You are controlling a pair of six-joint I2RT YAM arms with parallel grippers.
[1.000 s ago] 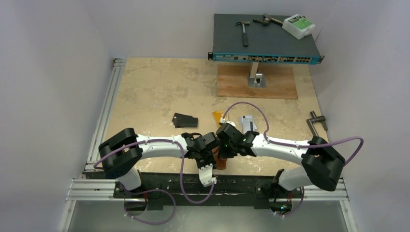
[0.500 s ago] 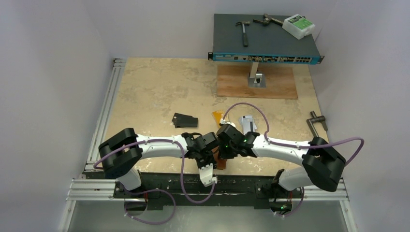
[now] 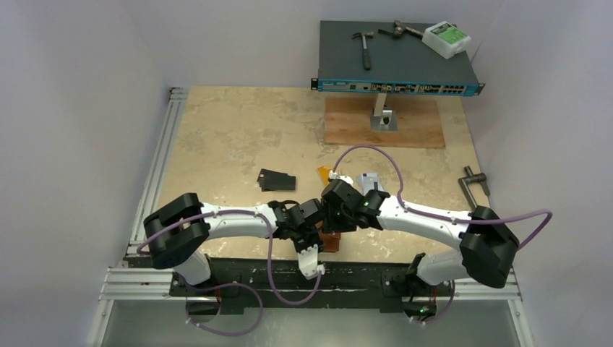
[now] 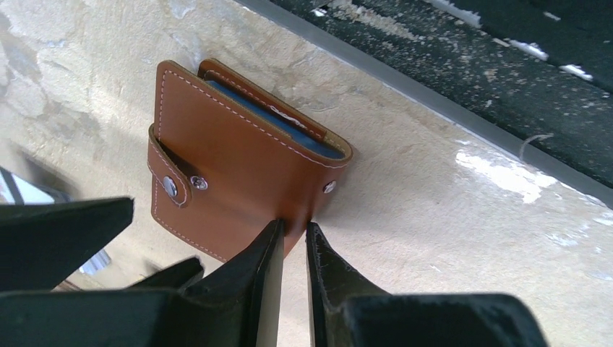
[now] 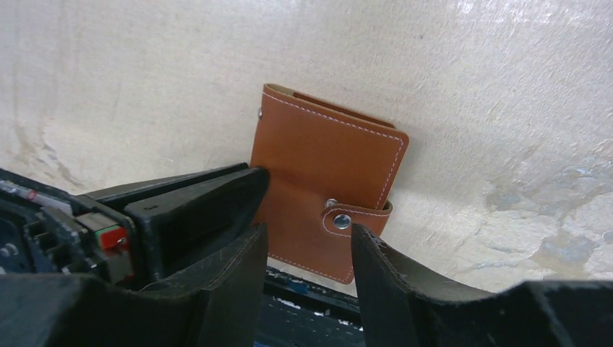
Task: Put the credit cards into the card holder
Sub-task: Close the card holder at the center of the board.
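**Here, both grippers meet at the card holder (image 4: 238,159)**

The brown leather card holder lies folded near the front edge of the table (image 3: 231,137) (light blue lining shows along one side). The left gripper (image 4: 293,230) pinches its edge between nearly closed jaws. The right gripper (image 5: 305,246) hovers above it, jaws apart. The credit cards (image 3: 277,179), black, gold-orange and silvery, lie farther back.

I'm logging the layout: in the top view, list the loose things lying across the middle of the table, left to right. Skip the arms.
black cards → gold-orange card → silvery white card → metal T-handle tool
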